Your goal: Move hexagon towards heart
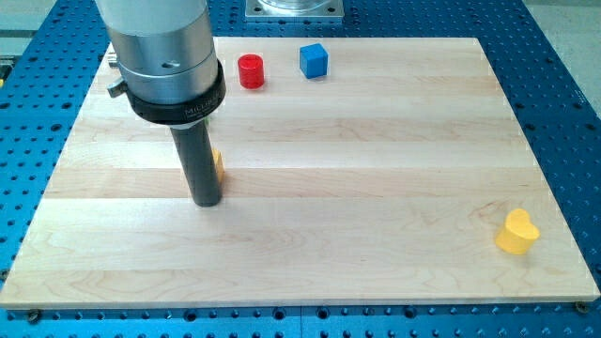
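four blocks sit on the wooden board (310, 188): one orange hexagon (217, 163), one yellow heart (516, 232), one red cylinder (251, 71), one blue cube (314, 60). almost everything remains, i judge; the hexagon is mostly hidden behind my rod, touching it, well apart from the heart. my tip (207, 201) grasps nothing, being a bare rod.

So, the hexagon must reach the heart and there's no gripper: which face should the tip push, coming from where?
Push the orange hexagon on its face towards the view's left, coming from that side, since the yellow heart lies far to the view's right and lower. My tip stands beside it, hiding most of it.
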You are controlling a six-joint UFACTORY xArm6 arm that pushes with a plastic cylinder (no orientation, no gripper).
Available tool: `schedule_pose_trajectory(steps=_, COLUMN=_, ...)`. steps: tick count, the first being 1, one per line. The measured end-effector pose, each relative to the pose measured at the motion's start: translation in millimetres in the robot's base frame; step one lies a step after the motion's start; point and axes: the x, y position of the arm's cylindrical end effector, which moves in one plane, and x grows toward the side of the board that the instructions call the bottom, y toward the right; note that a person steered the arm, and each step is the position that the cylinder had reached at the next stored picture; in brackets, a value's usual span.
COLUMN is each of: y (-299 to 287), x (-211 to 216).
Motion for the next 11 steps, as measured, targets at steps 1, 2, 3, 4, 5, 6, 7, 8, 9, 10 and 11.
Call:
schedule_pose_trajectory(steps=1, y=-52.0, x=-18.1)
schedule_pose_trajectory(steps=2, y=-50.2, x=-47.5)
schedule_pose_trajectory(steps=3, y=32.3, x=-48.0)
schedule_pose_trajectory(steps=4, y=118.8, x=-42.5)
schedule_pose_trajectory(steps=5, y=59.4, x=-63.5)
schedule_pose_trajectory(steps=6, y=10.5, x=-52.5)
schedule_pose_trajectory(steps=7, y=53.2, x=-24.4)
schedule_pose_trajectory(steps=8, y=119.4, x=-18.2)
schedule_pose_trajectory(steps=9, y=125.9, x=-16.1)
schedule_pose_trajectory(steps=10, y=63.4, x=4.6)
schedule_pose_trajectory(steps=11, y=108.9, x=20.7)
